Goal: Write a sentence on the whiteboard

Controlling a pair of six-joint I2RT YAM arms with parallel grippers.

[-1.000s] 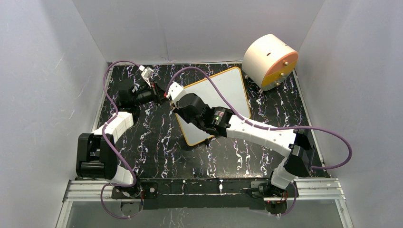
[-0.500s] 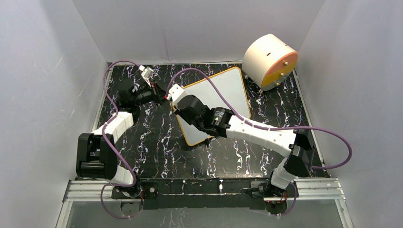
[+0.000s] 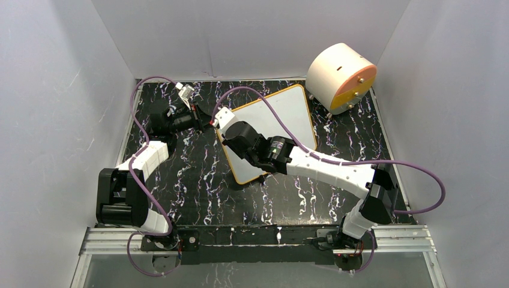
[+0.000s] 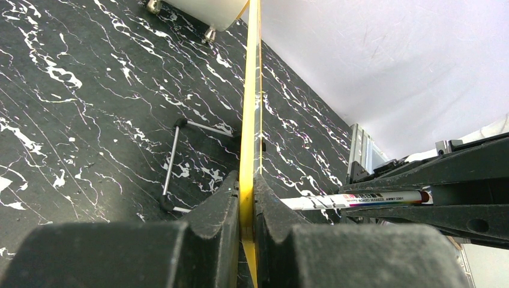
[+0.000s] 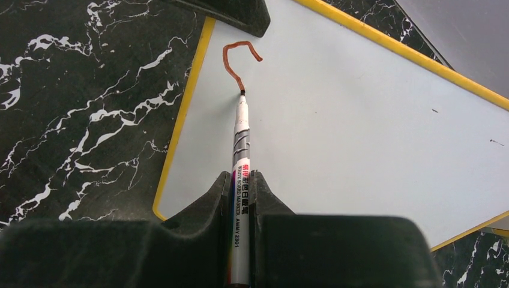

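Pinching the whiteboard (image 5: 360,120) edge, left tool (image 4: 246,201) faces right tool (image 5: 242,180), whose clamped marker (image 5: 241,135) touches the board.

The marker (image 5: 240,198) has small black words along its side: "WHITE BOARD MARKER", then "AWMY 2301". Next to them, toward the marker's tip, are little red signs, too tiny to read. On the whiteboard (image 5: 360,120), at the marker's tip, is one red-brown hook line (image 5: 235,55). I cannot read it as a letter.

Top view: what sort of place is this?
Probably a lab robot cell: plain white panels wall in a black marbled table, an aluminium rail runs along the near edge, and purple cables hang loose.
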